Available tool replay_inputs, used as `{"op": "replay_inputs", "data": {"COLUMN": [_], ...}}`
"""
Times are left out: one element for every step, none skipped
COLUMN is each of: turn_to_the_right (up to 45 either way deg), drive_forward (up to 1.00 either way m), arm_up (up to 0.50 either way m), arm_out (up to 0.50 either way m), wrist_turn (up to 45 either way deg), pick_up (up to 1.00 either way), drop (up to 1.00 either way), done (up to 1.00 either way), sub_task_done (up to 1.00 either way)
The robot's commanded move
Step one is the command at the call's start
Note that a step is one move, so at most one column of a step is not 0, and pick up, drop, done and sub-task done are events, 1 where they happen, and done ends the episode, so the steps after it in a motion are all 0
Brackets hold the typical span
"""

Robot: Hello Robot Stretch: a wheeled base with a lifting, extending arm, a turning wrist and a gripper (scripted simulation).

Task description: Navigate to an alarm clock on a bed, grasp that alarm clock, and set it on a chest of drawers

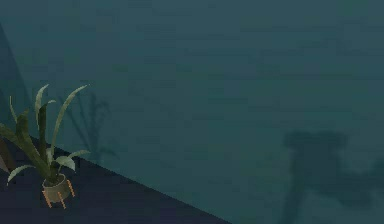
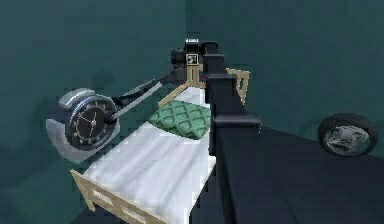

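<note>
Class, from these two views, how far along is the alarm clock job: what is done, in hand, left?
Done: the bed is reached and the alarm clock is off it. In hand: the gripper holds the alarm clock at its far end, clear of the bed. Left: getting to a chest of drawers and setting the alarm clock on it.

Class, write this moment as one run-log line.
phase: carry | jaws: hold alarm clock, clear of bed | ahead: teal wall, potted plant | next: find chest of drawers
</note>
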Motion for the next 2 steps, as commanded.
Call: {"op": "replay_inputs", "data": {"turn_to_the_right": [0.0, 0.0], "drive_forward": [0.0, 0.0], "arm_up": [0.0, 0.0], "arm_out": [0.0, -0.42], "wrist_turn": [-33.0, 0.0], "pick_up": [0.0, 0.0], "drop": [0.0, 0.0], "done": [0.0, 0.0], "sub_task_done": [0.0, 0.0]}}
